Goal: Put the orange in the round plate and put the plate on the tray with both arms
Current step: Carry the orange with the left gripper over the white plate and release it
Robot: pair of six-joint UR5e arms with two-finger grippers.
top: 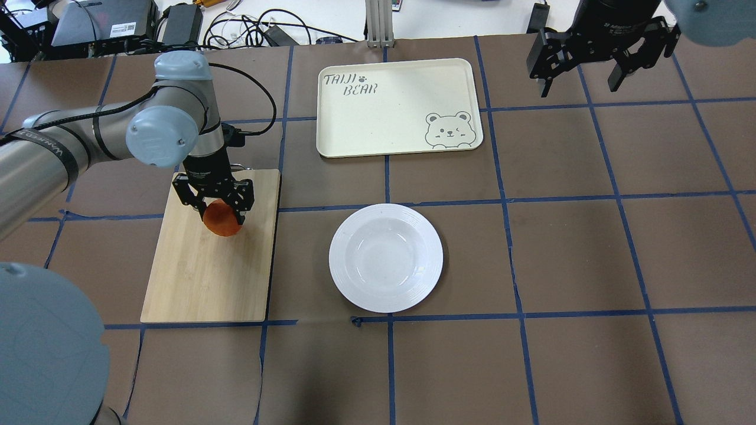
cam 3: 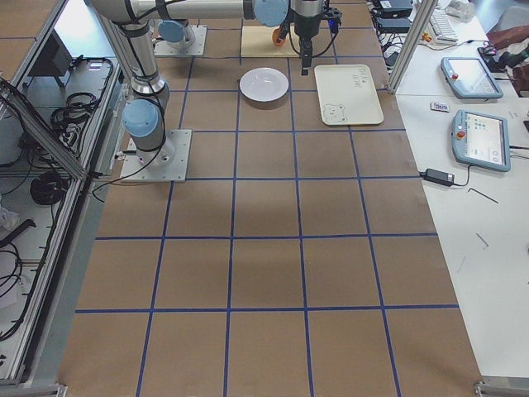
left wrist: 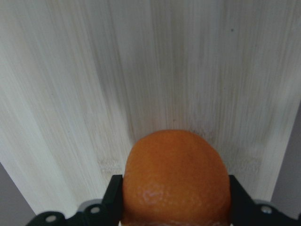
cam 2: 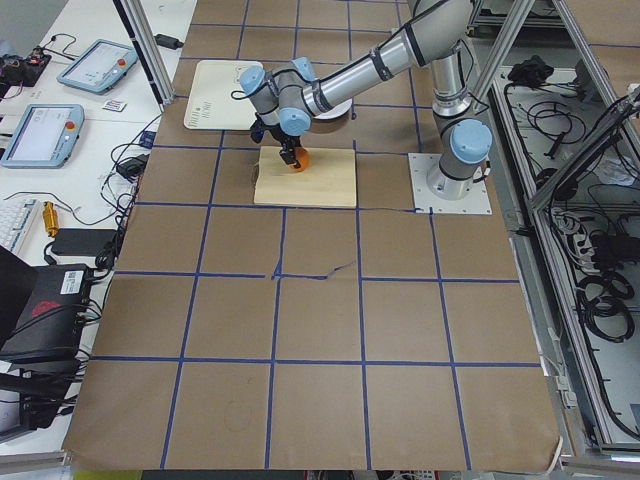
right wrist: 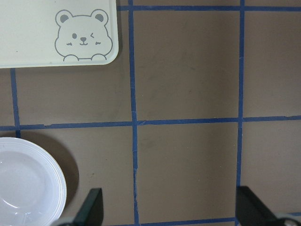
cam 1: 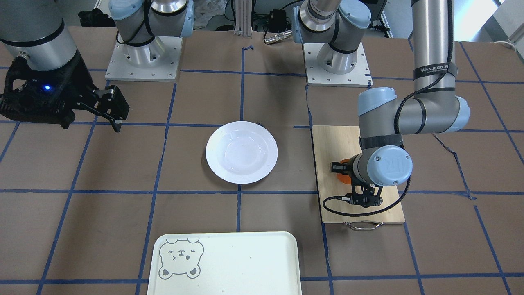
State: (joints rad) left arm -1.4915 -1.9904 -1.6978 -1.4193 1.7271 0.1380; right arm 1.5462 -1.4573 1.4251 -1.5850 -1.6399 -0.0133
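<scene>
The orange [top: 224, 222] sits low over the far half of a bamboo board [top: 201, 277]. My left gripper [top: 217, 208] comes down on it from above. In the left wrist view its black fingers [left wrist: 115, 190] press both sides of the orange [left wrist: 176, 181], so it is shut on the fruit. I cannot tell whether the orange still touches the board. The round plate [top: 385, 258] lies empty at the table's middle. The tray [top: 396, 106] lies empty beyond it. My right gripper [top: 579, 87] hangs open high over the far right, holding nothing.
The bamboo board [cam 1: 331, 143] has a metal handle [cam 1: 362, 225] at its far end. Brown paper with blue tape lines covers the table. Cables and power bricks lie past the far edge. Both arm bases [cam 1: 143, 61] stand at the robot's side.
</scene>
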